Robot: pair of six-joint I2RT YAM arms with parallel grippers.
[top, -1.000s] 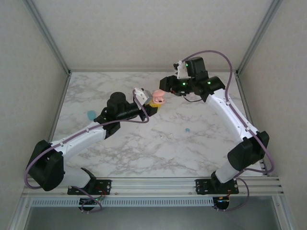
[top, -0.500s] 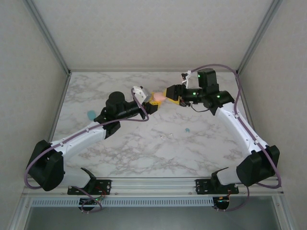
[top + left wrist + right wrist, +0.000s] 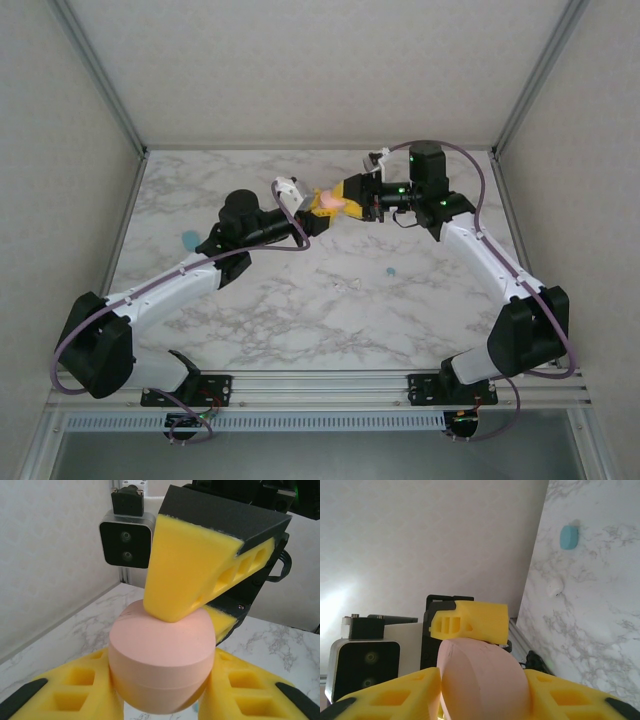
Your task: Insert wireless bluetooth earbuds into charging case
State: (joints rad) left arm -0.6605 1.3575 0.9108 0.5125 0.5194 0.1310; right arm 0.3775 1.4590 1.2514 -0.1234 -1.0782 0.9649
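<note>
Above the back half of the marble worktop (image 3: 300, 320), held clear of its surface: one pink case (image 3: 160, 665), rounded, pebble-shaped, with a faint seam around its lower body. Left hand (image 3: 322, 208): clamped on the pink case, one yellow foam finger pressed to each side, as its own wrist view shows. Right hand (image 3: 482, 695): also closed on the same case, reaching in from the opposite side; its own view shows the case wedged between both yellow fingers, and the left wrist view shows one right finger (image 3: 190, 575) lying on the case's top with the other tucked behind and below. Both arms stretch inward from their bases and meet at the case. On the worktop, loose: one teal earbud (image 3: 391, 271), tiny, right of centre, well apart from the case and both hands; pale specks just to its left, too small to identify; one larger teal pebble-shaped piece (image 3: 569, 537) near the left edge; one small white bit (image 3: 553, 586) near that piece. The case lid is shut
</note>
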